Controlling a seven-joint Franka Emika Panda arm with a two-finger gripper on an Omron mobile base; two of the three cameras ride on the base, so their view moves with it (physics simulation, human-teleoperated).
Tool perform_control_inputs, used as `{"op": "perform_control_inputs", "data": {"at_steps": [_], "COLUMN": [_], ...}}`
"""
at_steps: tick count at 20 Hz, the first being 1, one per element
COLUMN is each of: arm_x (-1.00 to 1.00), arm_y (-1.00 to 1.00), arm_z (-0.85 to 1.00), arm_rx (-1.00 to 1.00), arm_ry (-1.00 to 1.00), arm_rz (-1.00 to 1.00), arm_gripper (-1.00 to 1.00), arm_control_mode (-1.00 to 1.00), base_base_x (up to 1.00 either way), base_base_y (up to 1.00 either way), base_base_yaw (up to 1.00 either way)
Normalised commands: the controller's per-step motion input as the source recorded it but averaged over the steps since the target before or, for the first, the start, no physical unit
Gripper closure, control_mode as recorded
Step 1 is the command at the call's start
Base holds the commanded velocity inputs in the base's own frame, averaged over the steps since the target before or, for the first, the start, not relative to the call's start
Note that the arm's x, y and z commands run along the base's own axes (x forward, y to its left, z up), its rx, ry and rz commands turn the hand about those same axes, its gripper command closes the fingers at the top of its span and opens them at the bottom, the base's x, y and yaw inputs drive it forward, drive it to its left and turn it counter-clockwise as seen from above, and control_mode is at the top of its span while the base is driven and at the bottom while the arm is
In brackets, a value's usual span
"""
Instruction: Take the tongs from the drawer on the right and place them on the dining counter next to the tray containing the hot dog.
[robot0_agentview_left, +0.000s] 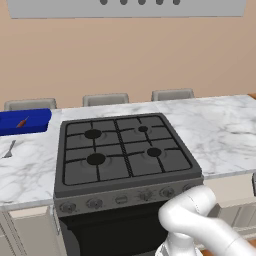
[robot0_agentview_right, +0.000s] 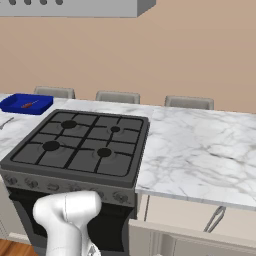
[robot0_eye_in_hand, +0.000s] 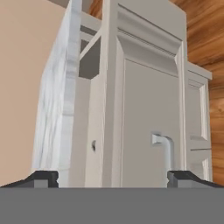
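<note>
Cream drawer (robot0_agentview_right: 195, 212) is sitting partly open at right; the wide-open, empty end effector (robot0_eye_in_hand: 113, 178) is risking snagging its handle (robot0_eye_in_hand: 162, 148) instead of reaching the tongs (robot0_agentview_right: 214, 220).

dining counter (robot0_agentview_left: 220, 135) | on it: blue tray (robot0_agentview_left: 30, 125), fork (robot0_agentview_left: 9, 150), inset stove (robot0_agentview_left: 125, 152)

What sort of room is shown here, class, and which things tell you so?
A kitchen, rendered: a four-burner gas stove set into a marble counter, with cream cabinet fronts below.
</note>
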Motion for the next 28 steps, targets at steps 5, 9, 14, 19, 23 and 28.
{"op": "perform_control_inputs", "data": {"at_steps": [5,9,14,19,23,28], "arm_x": [0.39,0.42,0.41,0.42,0.29,0.26], "arm_y": [0.12,0.18,0.19,0.18,0.06,0.05], "arm_z": [0.0,0.0,0.0,-0.03,-0.02,-0.06], "arm_rx": [0.0,0.0,0.0,0.0,0.0,0.0], "arm_ry": [0.09,0.09,0.1,0.15,0.14,0.14], "arm_rz": [0.0,0.0,0.0,0.0,0.0,0.0], "arm_gripper": [-1.0,-1.0,-1.0,-1.0,-1.0,-1.0], "arm_control_mode": [-1.0,-1.0,-1.0,-1.0,-1.0,-1.0], "base_base_x": [0.0,0.0,0.0,0.0,0.0,0.0], "base_base_y": [0.0,0.0,0.0,0.0,0.0,0.0], "base_base_yaw": [0.0,0.0,0.0,0.0,0.0,0.0]}}
